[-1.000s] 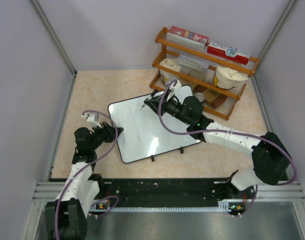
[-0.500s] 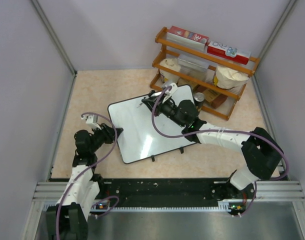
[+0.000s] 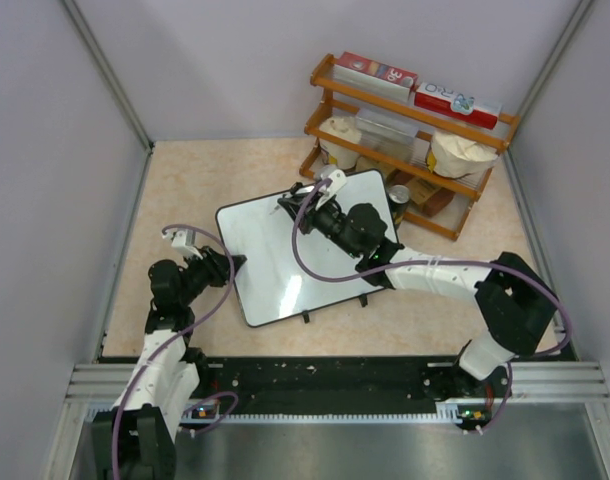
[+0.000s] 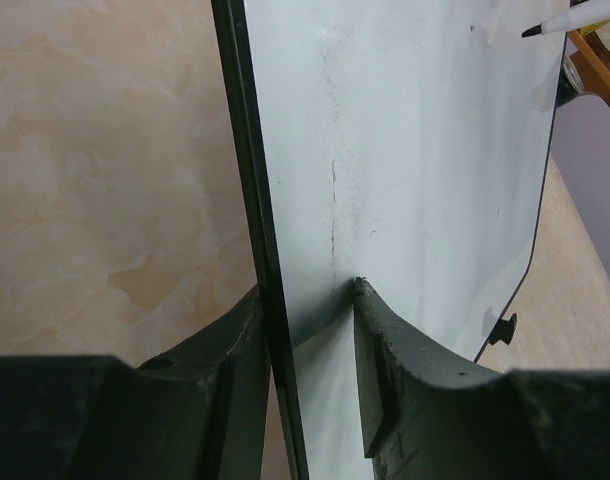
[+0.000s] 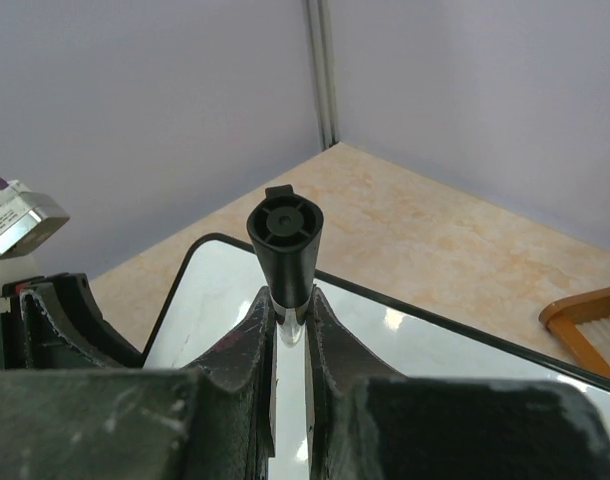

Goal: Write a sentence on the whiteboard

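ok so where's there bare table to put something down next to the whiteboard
Widest bare table lies far left, between the whiteboard and the back and left walls. A narrower strip runs between the board's near edge and the arm bases. Far right is crowded: the rack, the right gripper holding the marker; the left gripper clamps the board's left edge.

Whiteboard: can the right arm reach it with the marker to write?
Probably yes. The right gripper holds the marker just over the far part of the whiteboard, nothing lies between, and the left gripper only clamps its left edge.
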Controlling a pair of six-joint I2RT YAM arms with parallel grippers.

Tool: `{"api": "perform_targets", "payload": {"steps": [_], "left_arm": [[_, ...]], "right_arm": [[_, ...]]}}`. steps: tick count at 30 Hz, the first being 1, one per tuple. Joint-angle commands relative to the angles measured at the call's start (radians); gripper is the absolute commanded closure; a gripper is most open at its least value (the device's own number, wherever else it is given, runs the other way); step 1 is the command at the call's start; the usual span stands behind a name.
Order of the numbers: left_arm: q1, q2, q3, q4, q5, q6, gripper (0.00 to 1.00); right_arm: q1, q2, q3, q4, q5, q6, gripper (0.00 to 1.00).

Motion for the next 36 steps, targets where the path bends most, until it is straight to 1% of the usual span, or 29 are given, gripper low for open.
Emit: {"api": "perform_targets", "payload": {"steps": [1, 5, 8, 14, 21, 26, 32, 36], "left_arm": [[0.001, -0.004, -0.015, 0.035, -0.039, 0.046, 1.00], [0.003, -0.006, -0.015, 0.033, -0.037, 0.044, 1.00], [0.001, -0.012, -0.018, 0.035, -0.039, 0.044, 1.00], [0.001, -0.006, -0.016, 0.035, -0.036, 0.043, 1.00], [0.003, -0.001, -0.015, 0.035, -0.034, 0.043, 1.00], [0.003, 0.000, -0.015, 0.036, -0.023, 0.041, 1.00], [0.001, -0.006, -0.018, 0.044, -0.017, 0.040, 1.00], [0.001, 0.000, -0.018, 0.045, -0.020, 0.040, 1.00]], "right_arm": [[0.015, -0.060, -0.003, 0.037, 0.029, -0.031, 1.00], [0.015, -0.192, -0.057, -0.032, 0.059, -0.039, 1.00], [0.008, -0.253, -0.097, -0.068, 0.069, -0.033, 1.00], [-0.008, -0.281, -0.094, -0.134, 0.046, 0.004, 1.00], [-0.007, -0.255, -0.050, -0.196, 0.059, 0.021, 1.00], [-0.008, -0.200, 0.001, -0.227, 0.063, 0.043, 1.00], [0.007, -0.110, 0.046, -0.172, 0.071, 0.043, 1.00], [0.022, -0.035, 0.104, -0.126, 0.066, 0.027, 1.00]]}}
